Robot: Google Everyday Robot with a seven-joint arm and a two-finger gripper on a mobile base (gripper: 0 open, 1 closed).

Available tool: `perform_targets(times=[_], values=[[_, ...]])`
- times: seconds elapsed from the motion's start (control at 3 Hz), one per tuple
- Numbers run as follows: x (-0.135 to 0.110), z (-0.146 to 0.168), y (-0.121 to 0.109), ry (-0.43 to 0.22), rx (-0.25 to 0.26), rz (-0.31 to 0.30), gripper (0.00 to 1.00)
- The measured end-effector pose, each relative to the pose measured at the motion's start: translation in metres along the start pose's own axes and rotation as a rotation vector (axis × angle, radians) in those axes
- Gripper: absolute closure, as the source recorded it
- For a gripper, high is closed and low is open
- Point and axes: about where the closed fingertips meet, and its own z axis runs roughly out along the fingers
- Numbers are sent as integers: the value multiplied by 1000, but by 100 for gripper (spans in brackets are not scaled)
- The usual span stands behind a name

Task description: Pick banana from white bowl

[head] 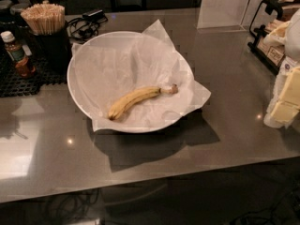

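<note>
Yellow banana (136, 100) lies flat and uncovered in the white bowl (77, 64) near the worktop's (225, 139) middle, likely permitting top access. Gripper (287, 100) hangs at the right edge, well apart; whether spread or closed cannot be told.

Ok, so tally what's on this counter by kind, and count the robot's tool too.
Banana: 1, lying in the bowl
White bowl: 1
Paper liner: 1
Cup of wooden stir sticks: 1
Bottle: 1
Tool: 1, at the right edge, away from the bowl
Total: 6
</note>
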Motion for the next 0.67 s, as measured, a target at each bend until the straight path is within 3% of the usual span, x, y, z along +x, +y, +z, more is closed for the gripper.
perform_targets(times=[0.67], values=[[-5,0,-1,-7,3,-12,0]])
